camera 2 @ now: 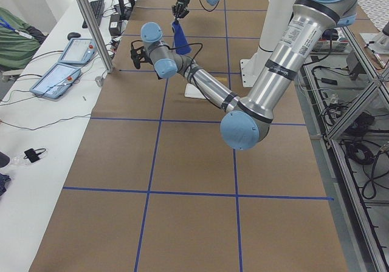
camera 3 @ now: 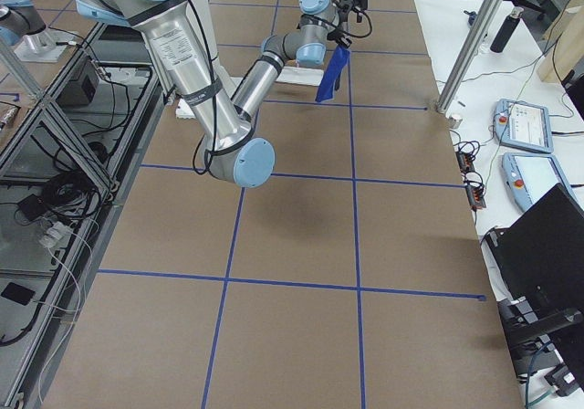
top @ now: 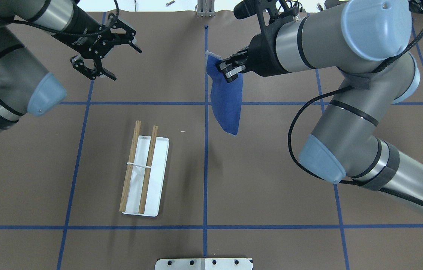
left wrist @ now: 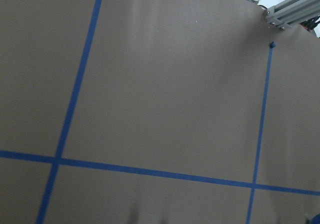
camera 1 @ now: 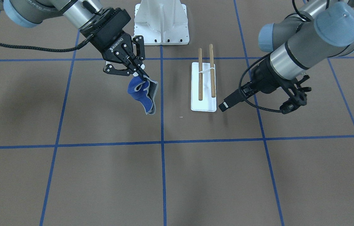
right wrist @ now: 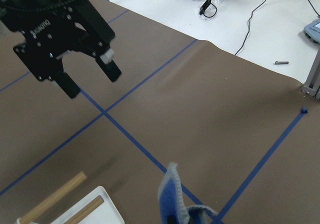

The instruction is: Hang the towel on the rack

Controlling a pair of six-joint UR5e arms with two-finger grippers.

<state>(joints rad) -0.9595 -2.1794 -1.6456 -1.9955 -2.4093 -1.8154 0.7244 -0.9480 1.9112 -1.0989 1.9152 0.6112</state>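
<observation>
Brown table (top: 271, 180) with a blue tape grid. Small rack (top: 159, 165), flat white base and two brown wooden dowels, stands on it in the left arm's half. Royal-blue square towel (top: 226, 101), grey-edged, hangs crumpled in the air, well apart from the rack. Right gripper (top: 230, 71) is pinched closed on its top edge. Left gripper (top: 123, 62) is spread wide, holding nothing.
</observation>
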